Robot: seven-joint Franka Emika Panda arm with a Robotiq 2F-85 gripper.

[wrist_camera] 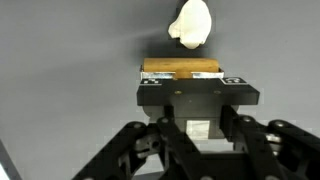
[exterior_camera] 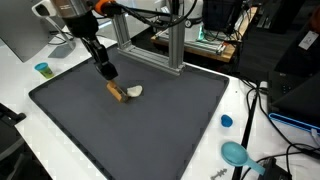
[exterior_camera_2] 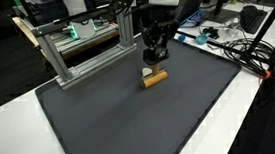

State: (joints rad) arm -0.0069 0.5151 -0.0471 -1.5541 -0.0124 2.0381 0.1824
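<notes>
I hold a small wooden roller point(exterior_camera: 117, 92), and a white lump lies on the dark grey mat point(exterior_camera: 150, 135). My gripper point(exterior_camera: 108, 76) comes down from above and is shut on the roller's handle. In an exterior view the roller point(exterior_camera_2: 155, 79) shows as a short brown cylinder right under the gripper point(exterior_camera_2: 154, 59). In the wrist view the wooden roller point(wrist_camera: 180, 68) sits crosswise in front of the fingers, the gripper point(wrist_camera: 190, 80) closed around its handle, and the white lump lies apart beyond it.
An aluminium frame point(exterior_camera: 165, 45) point(exterior_camera_2: 85, 51) stands at the mat's back edge. On the white table lie a blue cup point(exterior_camera: 43, 69), a blue cap point(exterior_camera: 227, 121) and a teal scoop point(exterior_camera: 236, 153). Cables point(exterior_camera_2: 240, 48) trail beside the mat point(exterior_camera_2: 132, 123).
</notes>
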